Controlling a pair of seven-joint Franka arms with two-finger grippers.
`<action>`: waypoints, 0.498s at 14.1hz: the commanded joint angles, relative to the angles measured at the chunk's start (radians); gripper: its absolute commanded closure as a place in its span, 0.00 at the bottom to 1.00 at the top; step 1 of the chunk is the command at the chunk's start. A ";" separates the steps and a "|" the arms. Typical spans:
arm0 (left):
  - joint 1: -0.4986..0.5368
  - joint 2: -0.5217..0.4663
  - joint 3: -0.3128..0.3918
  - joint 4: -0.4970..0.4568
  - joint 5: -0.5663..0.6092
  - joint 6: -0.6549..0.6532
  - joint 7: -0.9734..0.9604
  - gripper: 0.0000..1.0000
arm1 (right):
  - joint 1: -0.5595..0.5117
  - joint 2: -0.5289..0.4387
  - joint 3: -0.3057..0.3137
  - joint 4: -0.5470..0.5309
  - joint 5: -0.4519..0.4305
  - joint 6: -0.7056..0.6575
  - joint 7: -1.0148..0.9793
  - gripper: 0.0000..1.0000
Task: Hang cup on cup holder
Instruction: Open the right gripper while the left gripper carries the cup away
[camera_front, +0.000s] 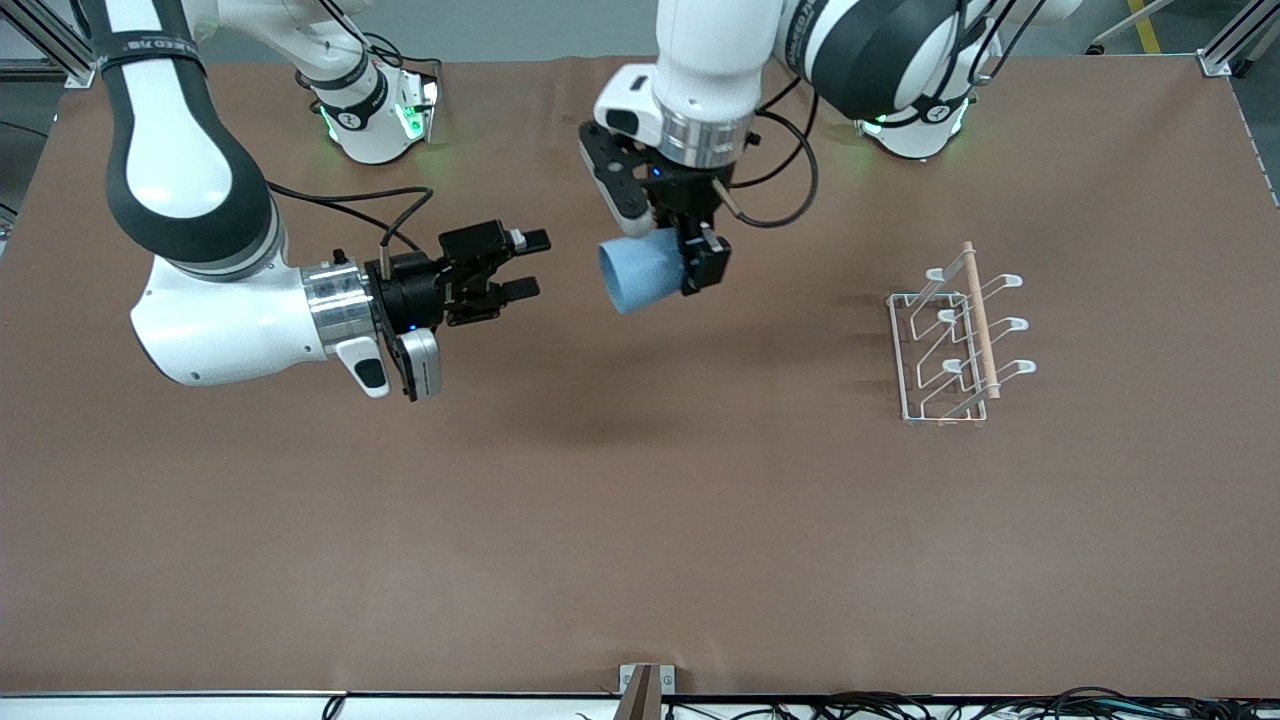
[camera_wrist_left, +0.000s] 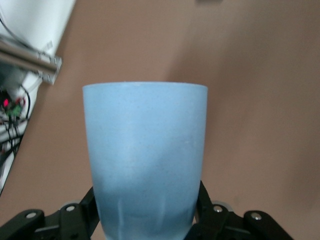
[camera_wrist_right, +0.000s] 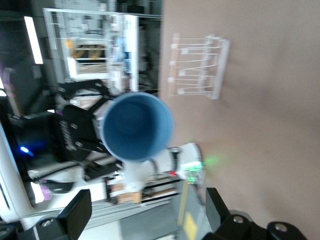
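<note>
The light-blue cup (camera_front: 638, 270) hangs in the air over the middle of the table, tilted on its side with its rim toward the right arm. My left gripper (camera_front: 692, 262) is shut on the cup near its base; in the left wrist view the cup (camera_wrist_left: 145, 150) fills the space between the black fingers (camera_wrist_left: 206, 205). My right gripper (camera_front: 528, 266) is open and empty, a short way off the cup's rim. In the right wrist view the cup's mouth (camera_wrist_right: 137, 125) faces the camera. The white wire cup holder (camera_front: 980, 320) (camera_wrist_right: 200, 65) stands toward the left arm's end of the table, with nothing on its prongs.
The brown table (camera_front: 640, 520) spreads wide around the rack. A small metal bracket (camera_front: 645, 690) and cables lie along the edge nearest the front camera. Both robot bases stand along the edge farthest from that camera.
</note>
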 joint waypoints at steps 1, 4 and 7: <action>0.065 0.003 -0.004 -0.012 0.055 -0.126 0.125 0.63 | -0.013 -0.083 -0.030 -0.038 -0.166 0.021 0.010 0.00; 0.130 0.003 -0.004 -0.038 0.144 -0.284 0.213 0.63 | -0.016 -0.177 -0.061 -0.096 -0.406 0.030 0.017 0.00; 0.154 0.005 -0.004 -0.095 0.314 -0.420 0.247 0.63 | -0.074 -0.237 -0.084 -0.136 -0.607 0.047 0.017 0.00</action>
